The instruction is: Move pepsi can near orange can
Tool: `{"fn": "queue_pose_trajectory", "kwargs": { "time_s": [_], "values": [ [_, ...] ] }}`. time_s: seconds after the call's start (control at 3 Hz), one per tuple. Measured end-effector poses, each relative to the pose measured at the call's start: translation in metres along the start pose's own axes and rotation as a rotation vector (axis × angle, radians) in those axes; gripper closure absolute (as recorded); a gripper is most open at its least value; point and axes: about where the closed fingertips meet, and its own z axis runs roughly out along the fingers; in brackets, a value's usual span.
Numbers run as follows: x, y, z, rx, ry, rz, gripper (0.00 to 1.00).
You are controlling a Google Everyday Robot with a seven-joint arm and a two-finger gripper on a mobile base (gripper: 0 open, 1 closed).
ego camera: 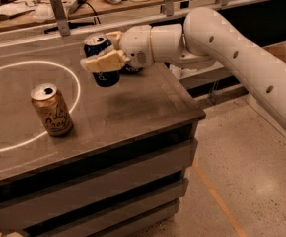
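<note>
Blue pepsi can (97, 46) | clamped between gripper fingers (103, 63) | above table (133, 112), right of orange can (52, 110)

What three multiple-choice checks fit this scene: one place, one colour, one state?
1. The orange can stands: A on the table; B on the floor; C on the back shelf.
2. The pepsi can is: A red; B green; C dark blue.
3. The claw is: A open, empty; B shut on the pepsi can; C out of view.
Key: A, its base rests on the tabletop; C, blue sides show around the fingers; B, the fingers clamp the can above the table.
</note>
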Motion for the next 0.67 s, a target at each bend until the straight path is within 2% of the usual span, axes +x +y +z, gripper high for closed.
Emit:
{"fn": "queue_pose_trajectory", "kwargs": {
  "time_s": [0.33,0.67],
  "values": [
    [0.004,0.03,0.006,-0.023,-0.036,0.011,1.0],
    [0.013,0.051,0.015,-0.013,-0.047,0.015,1.0]
  ]
}}
